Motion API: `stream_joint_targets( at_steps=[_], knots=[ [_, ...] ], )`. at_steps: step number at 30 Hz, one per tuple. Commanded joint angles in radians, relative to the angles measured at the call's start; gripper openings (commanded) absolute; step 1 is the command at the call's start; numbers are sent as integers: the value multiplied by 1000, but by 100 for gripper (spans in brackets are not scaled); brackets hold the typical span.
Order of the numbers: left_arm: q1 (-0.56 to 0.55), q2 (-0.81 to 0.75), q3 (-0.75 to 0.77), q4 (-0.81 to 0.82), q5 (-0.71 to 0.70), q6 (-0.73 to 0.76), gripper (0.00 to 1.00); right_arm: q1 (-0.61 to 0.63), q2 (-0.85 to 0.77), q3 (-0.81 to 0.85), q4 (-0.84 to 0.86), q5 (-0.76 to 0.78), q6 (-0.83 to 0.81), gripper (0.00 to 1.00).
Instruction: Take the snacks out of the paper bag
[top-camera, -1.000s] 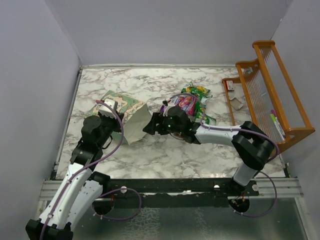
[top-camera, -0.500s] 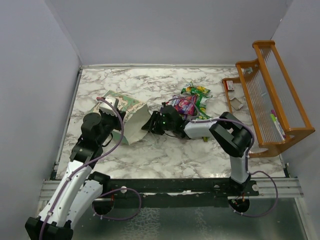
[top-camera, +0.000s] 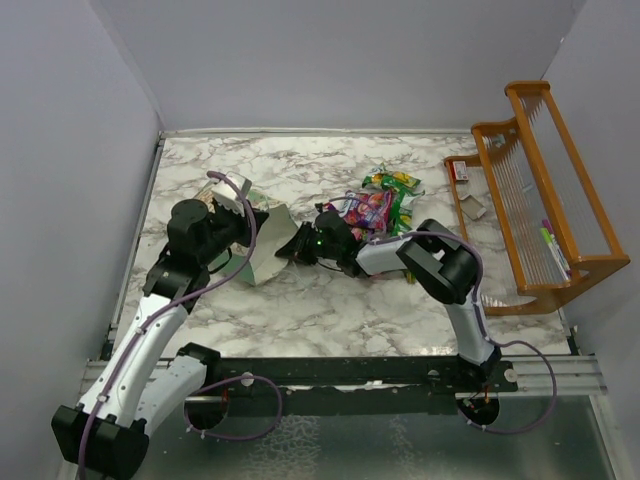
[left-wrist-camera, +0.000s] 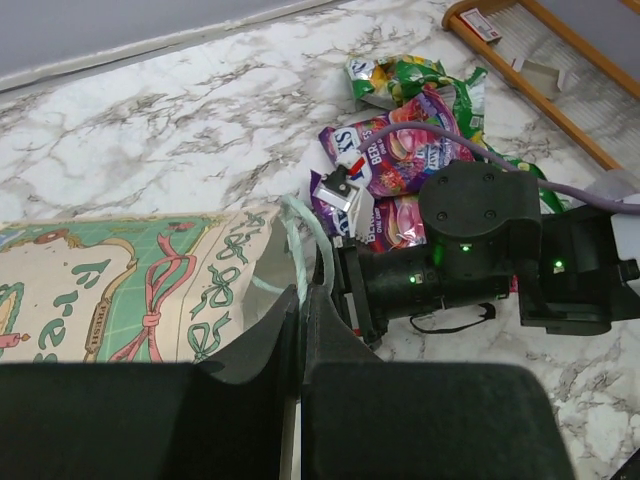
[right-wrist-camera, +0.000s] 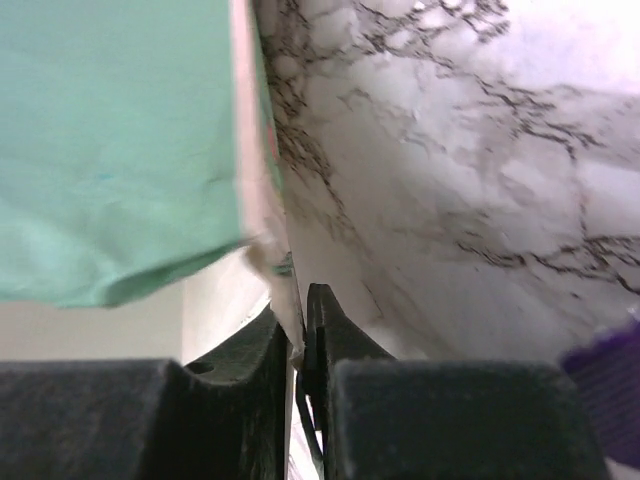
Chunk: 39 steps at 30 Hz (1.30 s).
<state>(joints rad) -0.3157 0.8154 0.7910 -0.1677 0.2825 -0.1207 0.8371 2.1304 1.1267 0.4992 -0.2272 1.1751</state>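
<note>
Pale-green, printed paper bag (top-camera: 262, 245) on its side, left of centre on marble table (top-camera: 330, 300). Lies lengthwise left to right, mouth opening rightward at snacks (top-camera: 380, 205) heaped just beyond. Pinched at ribbon handle by left gripper (left-wrist-camera: 303, 305) and at mouth rim by right gripper (right-wrist-camera: 298, 320), both clenched.

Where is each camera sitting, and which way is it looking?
Top camera: high behind the arms, looking down at the marble table; both arms show, left end effector and right end effector at the paper bag.
Left wrist camera: on the left arm, looking across the paper bag to the snacks; its own fingers pinch the bag's ribbon handle.
Right wrist camera: on the right arm, close against the bag's edge; its own fingers pinch the paper.
Shared: all three see the bag; top and left wrist see the snacks.
</note>
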Motion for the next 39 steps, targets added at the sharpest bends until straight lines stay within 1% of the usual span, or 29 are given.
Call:
stream_joint_targets(
  at_steps=[1,3,9,13,17,19,21,25,27,28,33,36,39],
  knots=[
    [-2,31,58,27,111,10,0,11,47,37,149,8,60,8],
    [-3,50,74,34,135,21,0,15,70,49,187,12,76,6],
    [-27,123,135,7,197,65,0,26,147,137,263,26,86,6],
    [-57,121,137,4,201,92,0,26,187,189,291,26,75,6],
    [-67,111,126,21,243,105,0,26,203,182,356,20,70,7],
    [-70,109,114,27,207,69,0,25,203,164,364,10,62,10],
    [-70,86,69,31,126,8,0,25,171,115,354,19,10,16],
    [-70,-7,-61,15,-8,-83,0,4,90,2,283,26,-141,31],
    [-69,-50,-97,0,-38,-120,0,-18,38,-64,266,20,-229,38],
    [-70,-65,-107,-7,-41,-131,0,-33,-3,-86,223,10,-283,41],
    [-69,-84,-89,-28,-46,-165,0,-56,-200,-114,-10,-12,-557,51],
    [-70,-62,-65,-45,-120,-187,0,-56,-307,-135,-93,-24,-666,60],
    [-69,-47,-51,-54,-174,-209,0,-56,-376,-125,-210,-29,-785,62]
  ],
)
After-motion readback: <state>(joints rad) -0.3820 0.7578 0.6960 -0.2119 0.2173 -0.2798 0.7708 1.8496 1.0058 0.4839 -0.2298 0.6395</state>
